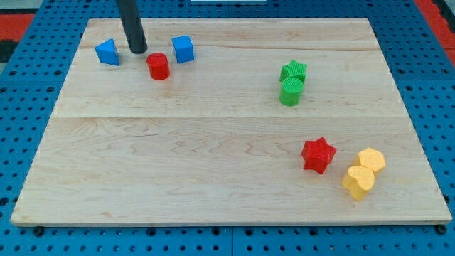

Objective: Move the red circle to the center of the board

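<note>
straight dark rod, blunt round tip (138, 51)

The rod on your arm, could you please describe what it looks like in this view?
My rod is a plain, straight, dark cylinder, nearly black with a faint sheen, entering from the view's top. No cables, markings or fingers show on it. My tip is a blunt round end, no wider than the shaft.

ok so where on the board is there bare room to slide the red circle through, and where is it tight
Open: the board's middle and lower left, bordered by the red circle above, the green pair and red star. Tight: upper left, where my tip sits among the blue blocks; lower right by the yellow blocks.
</note>
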Motion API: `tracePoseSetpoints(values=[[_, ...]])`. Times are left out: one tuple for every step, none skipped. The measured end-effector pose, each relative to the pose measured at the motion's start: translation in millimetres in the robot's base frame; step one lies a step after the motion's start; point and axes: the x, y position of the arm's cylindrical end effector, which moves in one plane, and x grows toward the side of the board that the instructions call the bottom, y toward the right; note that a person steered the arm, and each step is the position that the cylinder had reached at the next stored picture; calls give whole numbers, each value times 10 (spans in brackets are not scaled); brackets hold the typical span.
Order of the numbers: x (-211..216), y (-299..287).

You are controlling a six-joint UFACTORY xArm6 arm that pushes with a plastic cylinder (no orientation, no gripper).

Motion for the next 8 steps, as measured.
tracePoseSetpoints(values=[[519,288],[760,583],[494,483],[138,421],[315,640],[853,923],[1259,1193],[1333,1207]])
